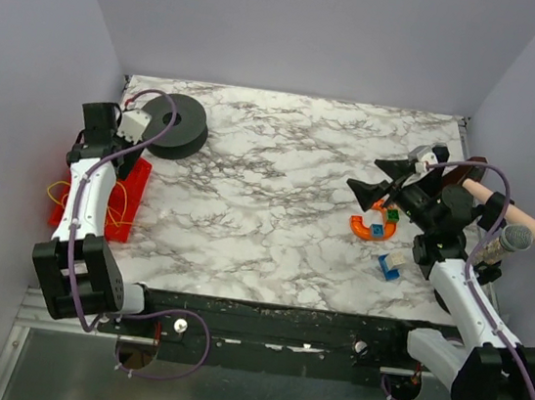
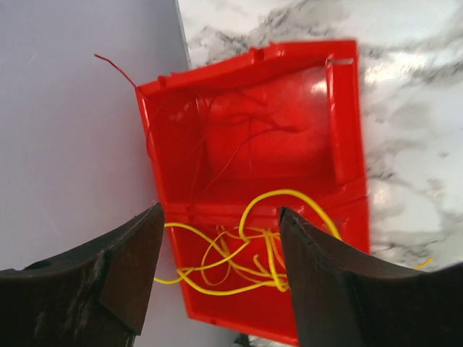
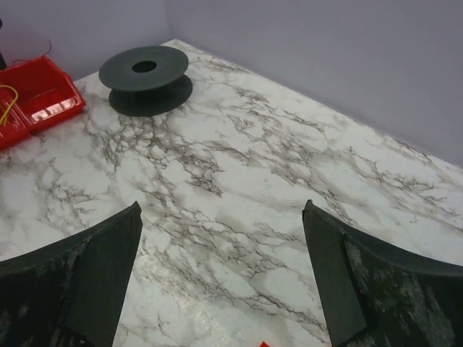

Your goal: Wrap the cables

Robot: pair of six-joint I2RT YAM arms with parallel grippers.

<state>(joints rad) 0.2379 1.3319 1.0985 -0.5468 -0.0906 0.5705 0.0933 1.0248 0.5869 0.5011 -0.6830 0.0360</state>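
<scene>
The yellow cable (image 2: pixel 246 260) lies in loose tangled loops in the near compartment of a red bin (image 2: pixel 253 58), one loop spilling over the bin's edge. In the top view the cable (image 1: pixel 55 194) shows beside my left arm, in the bin (image 1: pixel 129 204) at the table's left edge. My left gripper (image 2: pixel 219 211) is open and empty, above the cable and apart from it. In the top view it (image 1: pixel 85 148) hangs over the bin. My right gripper (image 1: pixel 363 173) is open and empty above bare marble at the right; its jaws (image 3: pixel 221 206) stand wide apart.
A black spool (image 1: pixel 177 126) stands at the back left, also in the right wrist view (image 3: pixel 145 76). Thin red wire (image 2: pixel 246 137) lies in the bin's far compartment. Orange pieces (image 1: pixel 372 229), a blue-white block (image 1: pixel 390 266) and a wooden handle (image 1: pixel 512 215) sit by the right arm.
</scene>
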